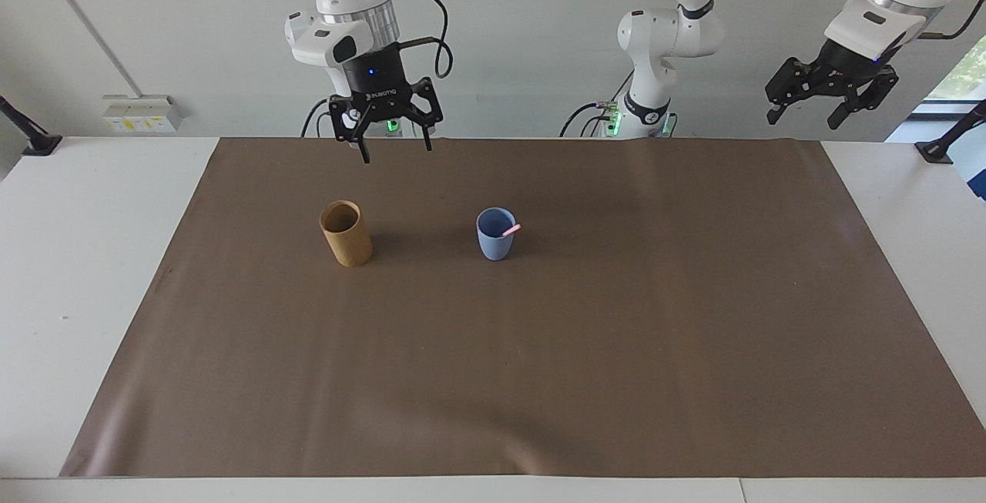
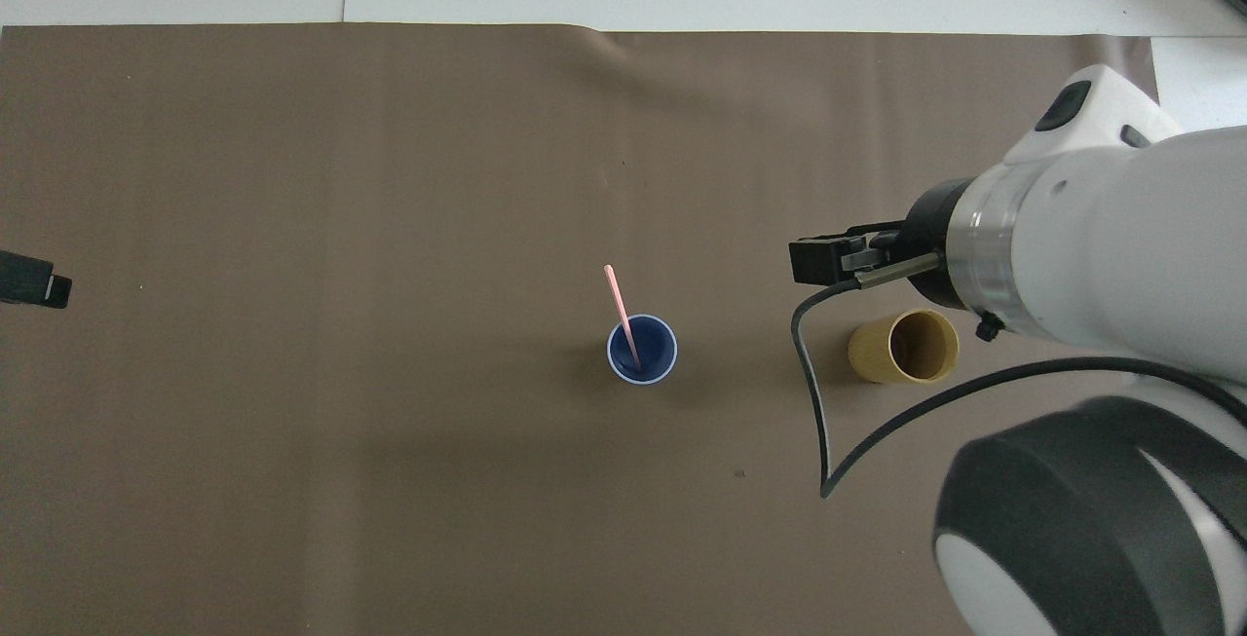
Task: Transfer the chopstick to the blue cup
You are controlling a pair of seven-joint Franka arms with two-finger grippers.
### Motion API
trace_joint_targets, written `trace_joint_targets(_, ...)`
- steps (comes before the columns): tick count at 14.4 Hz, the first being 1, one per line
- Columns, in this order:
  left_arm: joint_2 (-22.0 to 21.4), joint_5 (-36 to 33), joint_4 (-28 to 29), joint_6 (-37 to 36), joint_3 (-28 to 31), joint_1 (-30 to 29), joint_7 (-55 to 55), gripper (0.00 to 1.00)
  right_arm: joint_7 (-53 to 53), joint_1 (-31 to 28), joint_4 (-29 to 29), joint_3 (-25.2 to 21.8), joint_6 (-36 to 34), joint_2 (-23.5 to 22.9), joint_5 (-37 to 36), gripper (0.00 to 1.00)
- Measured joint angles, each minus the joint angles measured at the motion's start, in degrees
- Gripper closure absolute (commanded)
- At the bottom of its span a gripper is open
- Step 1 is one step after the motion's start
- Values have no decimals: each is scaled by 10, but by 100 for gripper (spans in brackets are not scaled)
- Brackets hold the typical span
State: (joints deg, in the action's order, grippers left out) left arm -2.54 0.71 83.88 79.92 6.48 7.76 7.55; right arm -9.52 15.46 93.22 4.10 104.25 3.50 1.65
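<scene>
The pink chopstick (image 1: 511,230) (image 2: 620,310) stands slanted in the blue cup (image 1: 494,234) (image 2: 642,351), leaning on its rim with the upper end sticking out. The cup sits upright on the brown mat. My right gripper (image 1: 393,147) hangs open and empty, high above the mat, toward the right arm's end. In the overhead view only part of its dark hand (image 2: 828,261) shows under the white arm. My left gripper (image 1: 806,116) waits open, raised off the mat past the left arm's end; its tip (image 2: 34,279) shows at the overhead view's edge.
A tan cylindrical holder (image 1: 346,233) (image 2: 904,347) stands upright beside the blue cup, toward the right arm's end. The brown mat (image 1: 539,380) covers most of the white table. A black cable (image 2: 816,392) hangs from the right arm.
</scene>
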Motion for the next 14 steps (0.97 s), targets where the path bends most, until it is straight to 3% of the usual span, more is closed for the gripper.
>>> trace_joint_targets(8, 0, 0, 0, 0, -1, 0, 0, 0, -46, -53, -106, -9, -119, 1, -5, 0)
trace_joint_targets(14, 0, 0, 0, 0, -1, 0, 0, 0, -56, -114, -145, -50, -202, 6, -5, 0)
